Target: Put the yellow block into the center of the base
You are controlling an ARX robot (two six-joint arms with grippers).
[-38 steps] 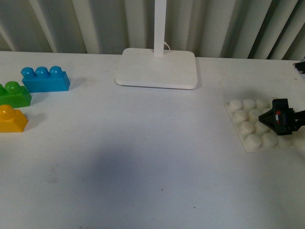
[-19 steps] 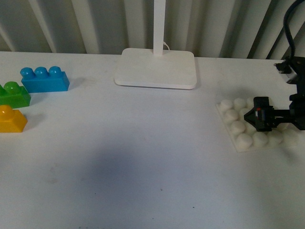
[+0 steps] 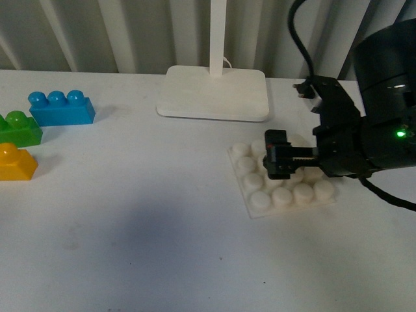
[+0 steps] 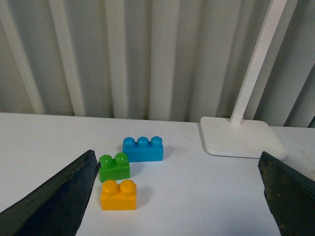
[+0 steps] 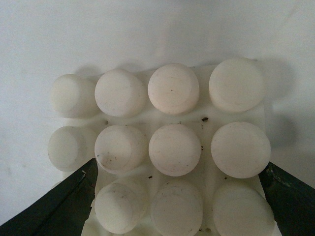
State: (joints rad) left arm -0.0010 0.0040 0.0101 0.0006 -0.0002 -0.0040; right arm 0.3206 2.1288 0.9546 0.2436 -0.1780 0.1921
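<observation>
Front view: the base [image 3: 250, 181] has slid a good way left in the last second. It was out by the table's right edge and now it's near the middle, just in front of the lamp foot [image 3: 214, 94]. The right gripper [image 3: 276, 162] is sitting on its studs. The yellow block [image 3: 16, 162] hasn't budged, far left, touching the green brick [image 3: 19, 129].

Left wrist view: the left gripper [image 4: 176, 160] is spread wide with nothing in it, hanging back from the bricks, yellow one nearest.

Right wrist view: the jaws are just as wide, fingers either side of the stud grid. I don't see them pinching anything, so I'd guess it's dragging the base.

So my read is the base is getting staged within reach, and the block pickup hasn't started.
</observation>
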